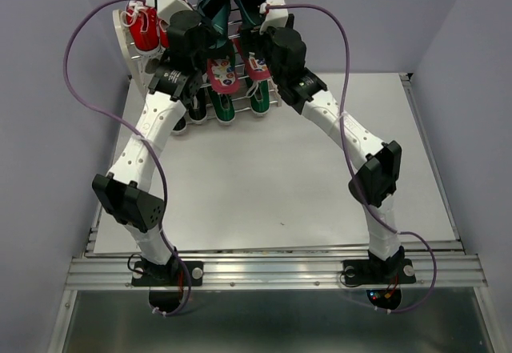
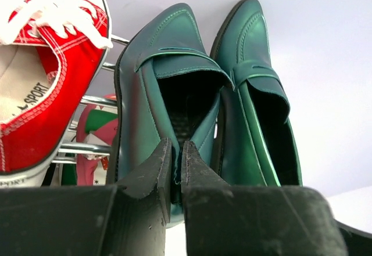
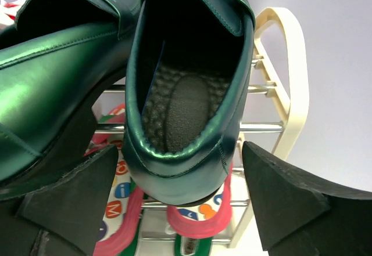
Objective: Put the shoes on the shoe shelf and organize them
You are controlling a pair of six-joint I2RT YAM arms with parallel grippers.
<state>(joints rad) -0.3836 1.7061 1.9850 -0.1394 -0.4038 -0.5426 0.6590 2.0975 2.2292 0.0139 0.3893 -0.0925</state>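
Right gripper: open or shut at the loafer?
Open: the right gripper has its fingers wide apart, flanking the heel of the dark green loafer.

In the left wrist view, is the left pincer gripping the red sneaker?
No, the left pincer pinches the heel rim of a dark green loafer, with the red sneaker untouched beside it.
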